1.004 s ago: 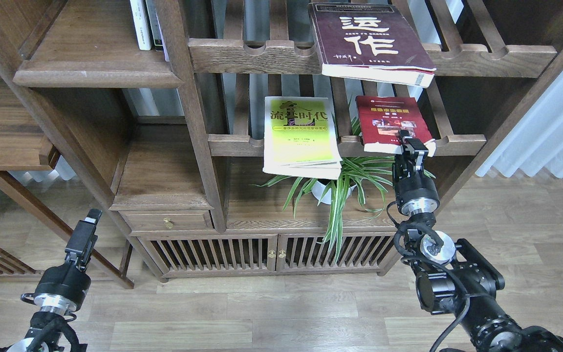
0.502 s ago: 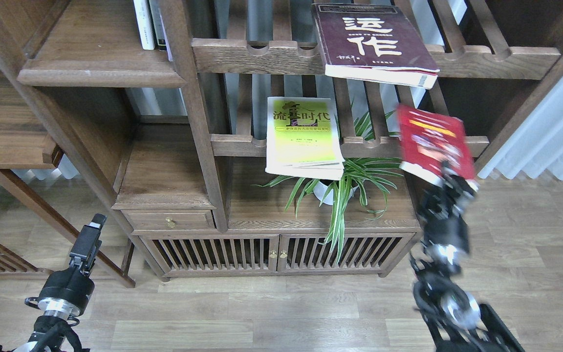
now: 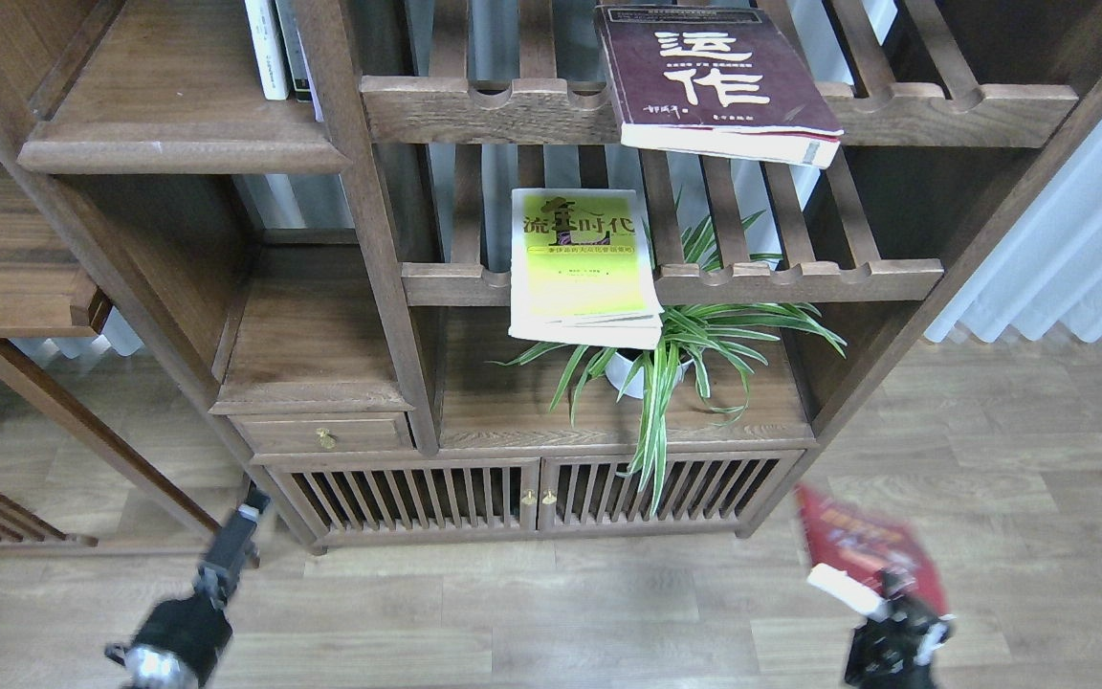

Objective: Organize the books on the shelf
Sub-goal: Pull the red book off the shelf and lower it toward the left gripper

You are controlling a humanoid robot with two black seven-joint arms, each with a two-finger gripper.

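A thick maroon book [image 3: 718, 81] with white characters lies flat on the upper slatted rack, its front edge overhanging. On the lower slatted rack a lime-yellow book [image 3: 584, 263] lies flat and juts over the rail. The red book [image 3: 862, 550] is low at the bottom right above the floor, blurred, with my right gripper [image 3: 886, 603] shut on its lower edge. My left gripper [image 3: 245, 512] is blurred near the cabinet's lower left corner, fingers indistinct. The shelf [image 3: 178, 134], a solid board with a moulded front edge, is at upper left.
A few upright books [image 3: 274, 48] stand at the right end of the solid shelf. A potted spider plant [image 3: 666, 368] sits on the cabinet top [image 3: 513, 411] below the lower rack. Slatted cabinet doors [image 3: 532, 493], a small drawer [image 3: 321, 435], white curtains [image 3: 1068, 249] at right.
My right gripper pulled the red book off the lower rack and carried it down to near the floor at bottom right. The left arm dropped lower and shifted right.
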